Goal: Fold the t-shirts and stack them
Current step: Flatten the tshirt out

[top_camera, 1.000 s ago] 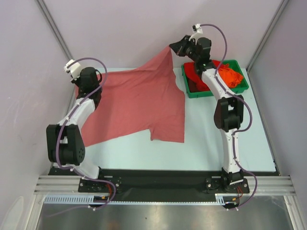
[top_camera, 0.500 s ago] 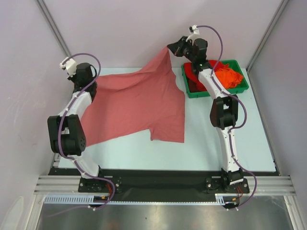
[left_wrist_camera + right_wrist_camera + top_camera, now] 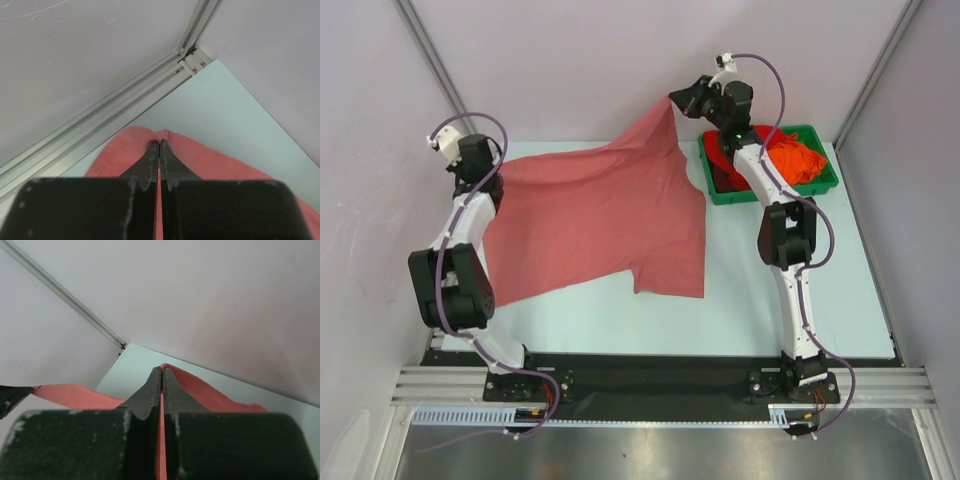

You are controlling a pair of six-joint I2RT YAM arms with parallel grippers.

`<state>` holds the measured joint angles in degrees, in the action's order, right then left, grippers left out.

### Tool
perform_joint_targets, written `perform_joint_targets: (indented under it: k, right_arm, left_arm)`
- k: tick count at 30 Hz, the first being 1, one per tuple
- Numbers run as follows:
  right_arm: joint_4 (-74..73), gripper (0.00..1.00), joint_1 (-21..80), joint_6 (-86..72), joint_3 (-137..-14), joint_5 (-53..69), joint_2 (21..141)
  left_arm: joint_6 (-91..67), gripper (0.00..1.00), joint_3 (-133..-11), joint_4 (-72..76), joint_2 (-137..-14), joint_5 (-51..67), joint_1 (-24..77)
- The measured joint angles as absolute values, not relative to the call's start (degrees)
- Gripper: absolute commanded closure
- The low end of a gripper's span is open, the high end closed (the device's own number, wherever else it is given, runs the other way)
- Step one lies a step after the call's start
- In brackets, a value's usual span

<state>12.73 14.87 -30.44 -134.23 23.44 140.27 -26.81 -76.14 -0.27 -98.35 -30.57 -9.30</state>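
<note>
We see the left gripper (image 3: 160,146) pressed together on a hem of the salmon shirt (image 3: 610,215), at the far left of the table (image 3: 770,300). The right gripper (image 3: 161,372) pinches another edge, held high near the back wall, so the cloth rises to it in a peak. The rest of the shirt lies spread between the arms. To its right, a green tray (image 3: 750,196) holds an orange shirt (image 3: 802,158) and what seems a red shirt (image 3: 718,155), partly hidden by the right arm.

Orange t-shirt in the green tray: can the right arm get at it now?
Probably not: the right tool is shut on the salmon t-shirt, though the orange t-shirt lies uncovered nearby.
</note>
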Motion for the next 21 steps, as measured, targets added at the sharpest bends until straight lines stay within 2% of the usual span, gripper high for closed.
perform_joint_targets:
  k: [4,9,15,21]
  right_arm:
    - [12.1,1.00,15.0,-30.2,-129.9,23.4,137.2]
    - [9.3,1.00,15.2,-28.6,-120.3,22.9,125.8]
    - [6.0,1.00,15.0,-27.0,-118.9,23.9,110.3]
    - [-0.6,1.00,13.8,-25.4,-119.4,25.0,95.7]
  left_arm:
    - [-27.1,1.00,-71.8,-1.3,-90.7,-29.4,-9.2]
    - [-27.0,1.00,-66.2,-2.1,-71.4,-28.0,-9.2]
    - [-26.9,1.00,-64.3,-3.0,-51.5,-26.6,-9.2]
    - [-26.9,1.00,-66.6,-8.3,-40.6,-23.5,-9.2]
